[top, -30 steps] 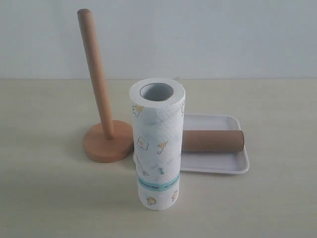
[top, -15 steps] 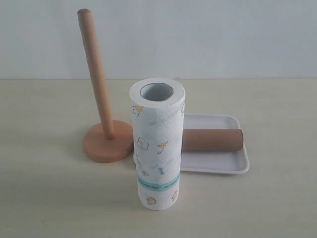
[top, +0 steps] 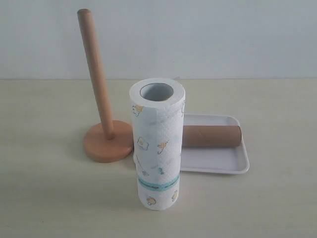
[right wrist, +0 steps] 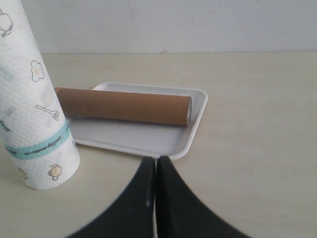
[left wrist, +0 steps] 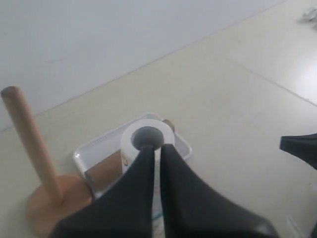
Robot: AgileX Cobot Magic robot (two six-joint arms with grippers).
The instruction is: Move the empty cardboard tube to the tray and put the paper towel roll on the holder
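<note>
The empty cardboard tube [top: 212, 136] lies on its side in the tray [top: 218, 163], so that half of the task looks done, and the job in hand is judged to be the paper towel roll [top: 157, 148]. The roll stands upright on the desk [top: 49, 198], in front of the tray and just beside the holder [top: 94, 74], whose pole is bare. The left gripper [left wrist: 154, 148] points toward the roll from well back with its jaws pressed nearly together on nothing. The right gripper [right wrist: 155, 159] looks across at tray and tube, jaws likewise closed and empty. To do this step well, the jaws need to open wide, take the roll around its body without crushing the soft paper, lift it clear above the rounded pole top, line the hollow core over the pole, then lower it straight down. The count: one tube, one tray, one roll, one holder, two grippers.
</note>
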